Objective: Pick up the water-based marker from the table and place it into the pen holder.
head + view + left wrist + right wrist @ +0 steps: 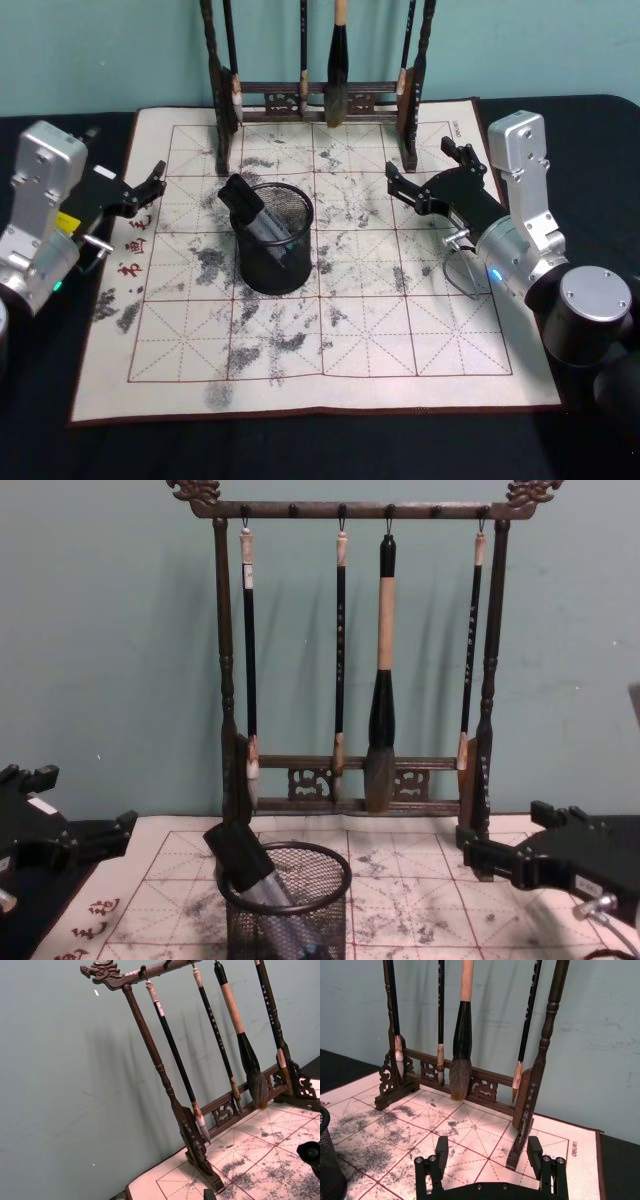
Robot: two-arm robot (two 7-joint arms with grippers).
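One black wire-mesh cylindrical pen holder point(275, 240) near the ink-stained practice mat's point(330, 340) centre; we note one black-capped water-based marker point(250, 210) leaning inside. Two grippers, left gripper point(152, 185) and right gripper point(420, 170), both released, at opposite mat edges. Four brushes on wooden rack point(350, 650).

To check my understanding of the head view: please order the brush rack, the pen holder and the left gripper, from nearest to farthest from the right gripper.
From the right gripper:
1. Brush rack, just behind it.
2. Pen holder, mid-mat.
3. Left gripper, at the mat's far left edge.
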